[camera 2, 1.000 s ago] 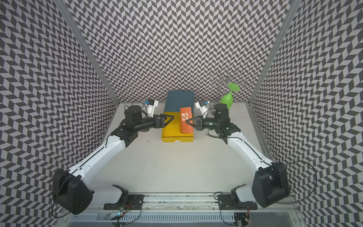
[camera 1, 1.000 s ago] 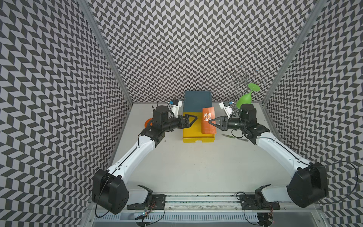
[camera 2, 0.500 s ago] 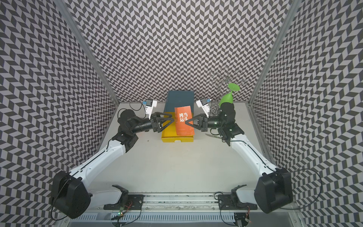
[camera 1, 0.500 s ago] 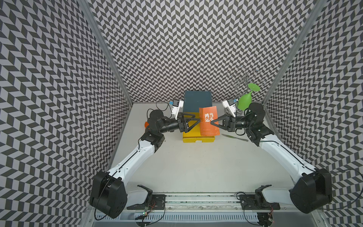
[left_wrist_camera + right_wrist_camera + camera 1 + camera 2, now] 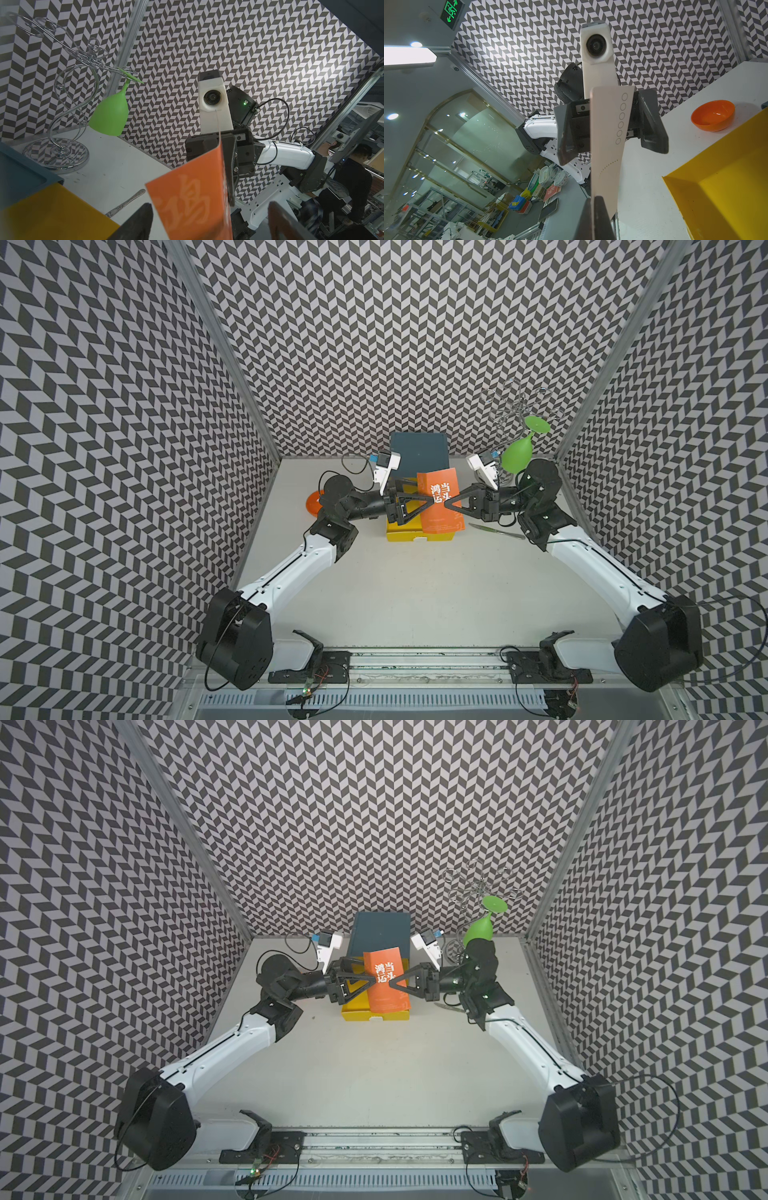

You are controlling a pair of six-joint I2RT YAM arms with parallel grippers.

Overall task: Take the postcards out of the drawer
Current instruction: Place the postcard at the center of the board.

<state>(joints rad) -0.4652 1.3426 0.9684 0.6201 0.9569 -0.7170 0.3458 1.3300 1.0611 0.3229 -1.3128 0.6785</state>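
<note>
**Orange postcard point(image 5: 437, 516) held in the air above the open yellow drawer point(image 5: 403, 533), between my two arms.**

My right fingers point(image 5: 598, 220) are pressed together on one edge of the card. They hold it tilted, with its white Chinese characters facing up in both top views and its pale back toward my right wrist camera. My left fingers point(image 5: 137, 224) stand wide apart, one on each side of the card's opposite edge; whether either touches it I cannot tell. The drawer stands out from the teal cabinet point(image 5: 417, 448) at the back of the surface point(image 5: 415, 593). An orange bowl point(image 5: 311, 506) sits beside my left arm. A green goblet point(image 5: 517, 454) hangs upside down on a wire rack point(image 5: 56, 164).
</note>
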